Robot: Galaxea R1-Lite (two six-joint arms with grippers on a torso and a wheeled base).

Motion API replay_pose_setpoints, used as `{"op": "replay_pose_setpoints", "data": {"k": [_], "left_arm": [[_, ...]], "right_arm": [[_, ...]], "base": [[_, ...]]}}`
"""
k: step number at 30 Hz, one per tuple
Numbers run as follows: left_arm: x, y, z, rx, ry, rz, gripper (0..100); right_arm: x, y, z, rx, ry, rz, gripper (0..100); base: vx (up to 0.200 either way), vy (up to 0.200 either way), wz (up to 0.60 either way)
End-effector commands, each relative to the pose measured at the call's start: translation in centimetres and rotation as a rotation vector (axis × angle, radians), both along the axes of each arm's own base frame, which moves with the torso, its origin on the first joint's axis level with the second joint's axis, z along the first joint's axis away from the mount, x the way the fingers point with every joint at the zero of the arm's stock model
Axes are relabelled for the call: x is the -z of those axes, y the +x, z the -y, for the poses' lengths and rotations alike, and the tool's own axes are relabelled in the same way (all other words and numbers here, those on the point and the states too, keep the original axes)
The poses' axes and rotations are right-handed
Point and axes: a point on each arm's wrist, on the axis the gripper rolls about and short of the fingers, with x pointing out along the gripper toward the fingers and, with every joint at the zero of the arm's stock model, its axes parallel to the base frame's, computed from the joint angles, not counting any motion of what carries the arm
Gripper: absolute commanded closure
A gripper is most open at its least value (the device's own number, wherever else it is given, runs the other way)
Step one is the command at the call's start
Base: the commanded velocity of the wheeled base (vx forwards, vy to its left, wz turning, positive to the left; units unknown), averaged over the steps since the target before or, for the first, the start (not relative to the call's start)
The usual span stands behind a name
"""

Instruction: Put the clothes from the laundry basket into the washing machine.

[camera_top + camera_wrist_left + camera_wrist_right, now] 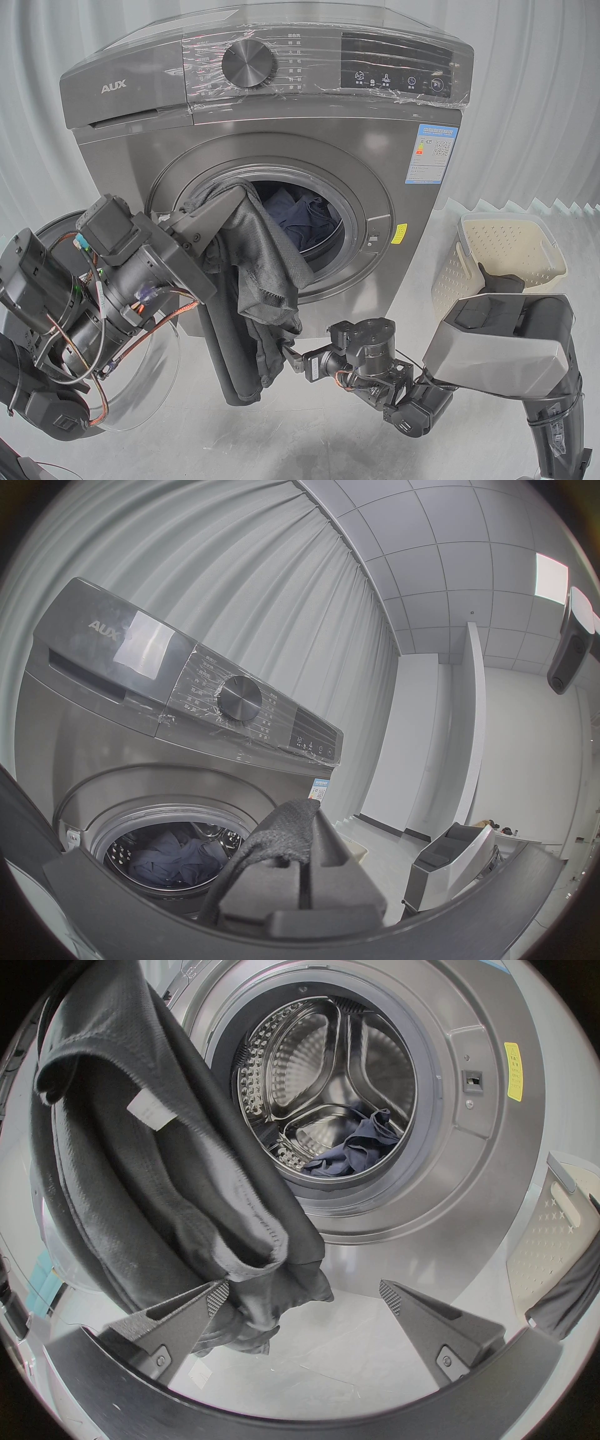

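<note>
Dark garment [262, 262] fast in left pincer [232, 199] at washer mouth [370, 209]; right pincer [301, 1289] wide, beside it.

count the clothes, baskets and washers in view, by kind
clothes: 3 (grey garment hanging at the door, navy garment in the washing machine, dark garment in the laundry basket)
laundry basket: 1
washing machine: 1
total: 5

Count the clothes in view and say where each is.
3. A grey garment hangs from the left gripper before the washing machine opening; a navy garment lies in the drum; a dark garment sits in the laundry basket. Others may be hidden.
</note>
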Motion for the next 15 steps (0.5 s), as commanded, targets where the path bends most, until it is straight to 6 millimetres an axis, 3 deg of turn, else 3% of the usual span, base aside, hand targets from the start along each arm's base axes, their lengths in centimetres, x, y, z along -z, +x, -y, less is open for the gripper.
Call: {"op": "replay_pose_setpoints", "data": {"k": [1,15], "left_arm": [[0.1,0.0,0.0,0.001,0.001,-0.002,100],[0.0,0.0,0.0,0.001,0.0,0.0,100]], "right_arm": [[0.0,-0.5,-0.7,-0.027,0.005,0.003,0],[-0.4,0.1,-2.5,-0.044,0.064,0.055,0]], "base": [[0.0,0.0,0.0],[0.0,0.0,0.0]]}}
